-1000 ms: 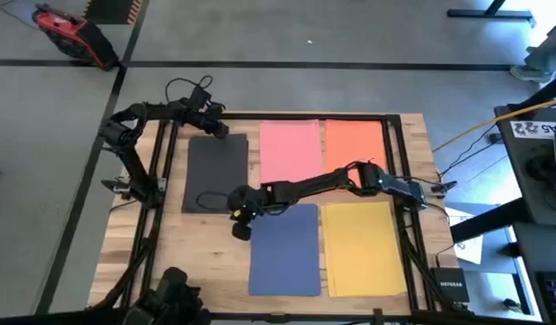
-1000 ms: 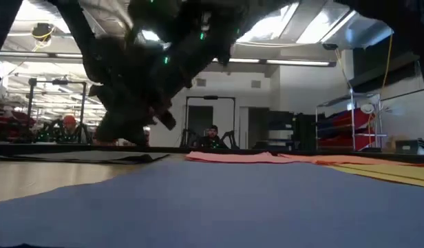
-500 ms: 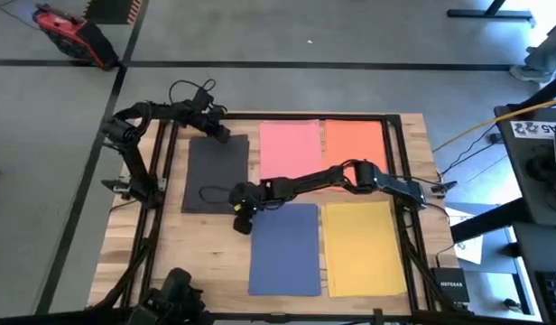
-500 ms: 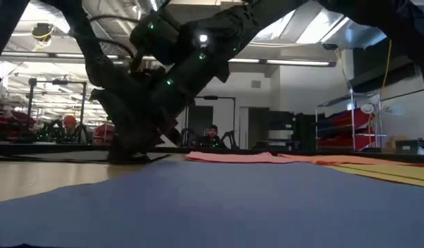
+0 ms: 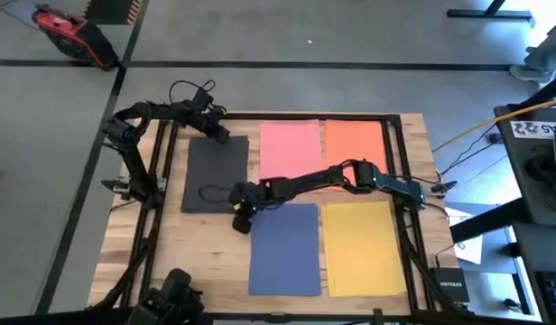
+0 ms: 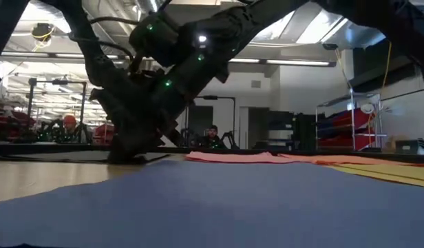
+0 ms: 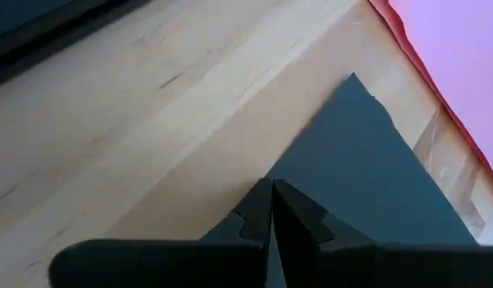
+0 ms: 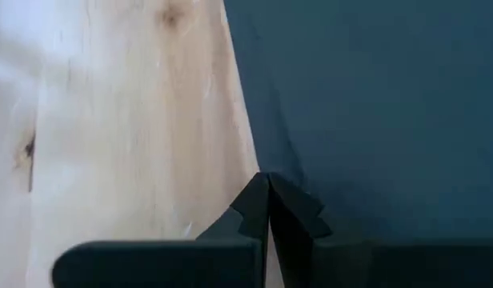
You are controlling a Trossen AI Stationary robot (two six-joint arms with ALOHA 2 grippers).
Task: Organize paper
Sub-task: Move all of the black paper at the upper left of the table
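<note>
Five coloured sheets lie flat on the wooden counter (image 5: 206, 244). The pink sheet (image 5: 289, 149) and the orange-red sheet (image 5: 354, 144) lie side by side at the far edge. The blue sheet (image 5: 285, 248) and the yellow sheet (image 5: 364, 246) lie side by side nearer to the camera base. The black sheet (image 5: 215, 173) lies alone at the left of the pink one, a little turned against the others.

The left gripper (image 7: 271, 192) has its fingers pressed together on the far corner of the black sheet, so it looks closed on the paper. The right gripper (image 8: 267, 186) reaches across the counter to the near right edge of the same sheet. Its fingers also meet at the edge of the paper, and I judge that it pinches the sheet.

The four sheets on the right already make a tidy grid, so I think this part is done. What is left seems to be the black sheet: to straighten it in line, or to move it to its place.
</note>
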